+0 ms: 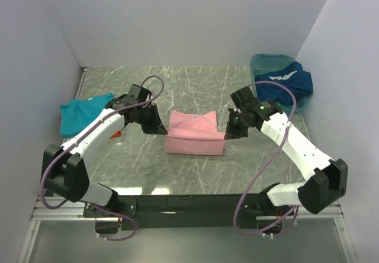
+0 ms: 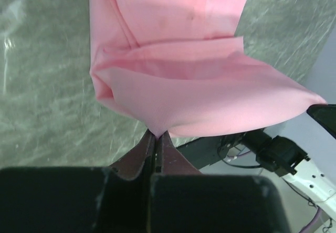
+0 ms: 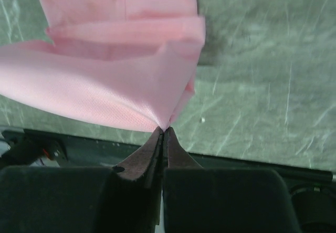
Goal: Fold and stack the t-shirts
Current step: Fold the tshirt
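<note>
A light pink t-shirt (image 1: 194, 134) lies partly folded in the middle of the table. My left gripper (image 1: 163, 130) is shut on its near left corner, seen pinched in the left wrist view (image 2: 156, 134). My right gripper (image 1: 228, 135) is shut on its near right corner, seen in the right wrist view (image 3: 164, 128). Both hold the near edge lifted above the table, stretched between them. A teal t-shirt (image 1: 80, 113) lies at the left. A dark blue t-shirt with white trim (image 1: 288, 80) sits in the basin. The orange t-shirt barely shows under my left arm (image 1: 116, 134).
A teal plastic basin (image 1: 267, 61) stands at the back right corner. White walls close in the table on the left, back and right. The dark base rail (image 1: 189, 204) runs along the near edge.
</note>
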Tool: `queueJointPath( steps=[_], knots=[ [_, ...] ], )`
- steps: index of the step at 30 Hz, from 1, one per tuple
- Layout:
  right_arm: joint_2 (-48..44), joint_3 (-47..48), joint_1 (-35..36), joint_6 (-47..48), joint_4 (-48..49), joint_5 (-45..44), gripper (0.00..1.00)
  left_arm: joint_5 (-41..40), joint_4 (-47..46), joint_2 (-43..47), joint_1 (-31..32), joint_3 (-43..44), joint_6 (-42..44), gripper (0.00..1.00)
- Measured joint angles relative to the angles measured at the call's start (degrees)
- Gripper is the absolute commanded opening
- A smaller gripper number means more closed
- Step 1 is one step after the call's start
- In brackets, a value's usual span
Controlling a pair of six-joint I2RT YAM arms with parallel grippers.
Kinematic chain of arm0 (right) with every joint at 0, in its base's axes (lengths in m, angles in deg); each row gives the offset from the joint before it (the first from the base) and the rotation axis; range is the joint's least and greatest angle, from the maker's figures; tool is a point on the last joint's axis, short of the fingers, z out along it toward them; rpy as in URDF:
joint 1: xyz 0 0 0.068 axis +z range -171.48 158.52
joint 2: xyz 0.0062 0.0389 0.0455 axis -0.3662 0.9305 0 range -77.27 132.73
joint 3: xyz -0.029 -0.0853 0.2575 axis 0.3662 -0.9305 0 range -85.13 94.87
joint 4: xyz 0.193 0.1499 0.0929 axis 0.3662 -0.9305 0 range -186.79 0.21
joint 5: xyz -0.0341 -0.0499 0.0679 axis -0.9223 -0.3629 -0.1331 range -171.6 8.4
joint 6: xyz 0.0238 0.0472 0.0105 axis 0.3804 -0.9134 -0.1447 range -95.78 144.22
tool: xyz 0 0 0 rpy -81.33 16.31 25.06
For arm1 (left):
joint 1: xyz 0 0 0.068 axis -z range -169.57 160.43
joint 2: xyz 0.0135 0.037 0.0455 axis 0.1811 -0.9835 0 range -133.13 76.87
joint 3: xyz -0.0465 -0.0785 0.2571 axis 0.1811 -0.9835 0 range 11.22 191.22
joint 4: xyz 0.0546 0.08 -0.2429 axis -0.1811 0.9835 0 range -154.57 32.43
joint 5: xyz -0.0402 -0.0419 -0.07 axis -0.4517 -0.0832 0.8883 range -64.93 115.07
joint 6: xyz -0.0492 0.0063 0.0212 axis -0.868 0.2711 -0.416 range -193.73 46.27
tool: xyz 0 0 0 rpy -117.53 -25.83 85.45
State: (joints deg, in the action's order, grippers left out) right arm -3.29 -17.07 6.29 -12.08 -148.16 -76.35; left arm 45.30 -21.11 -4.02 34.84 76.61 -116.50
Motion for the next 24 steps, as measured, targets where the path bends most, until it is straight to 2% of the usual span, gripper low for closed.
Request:
queueJointPath(
  steps=[17, 24],
  knots=[
    [16.5, 11.5, -6.1, 7.4, 7.8, -2.7, 0.0, 7.5, -12.6, -14.7, -6.6, 5.7, 1.5, 0.0],
    [19.0, 16.2, -6.8, 9.1, 8.4, -3.3, 0.0, 8.7, -15.5, -16.5, -7.0, 6.6, 1.1, 0.0]
  ],
)
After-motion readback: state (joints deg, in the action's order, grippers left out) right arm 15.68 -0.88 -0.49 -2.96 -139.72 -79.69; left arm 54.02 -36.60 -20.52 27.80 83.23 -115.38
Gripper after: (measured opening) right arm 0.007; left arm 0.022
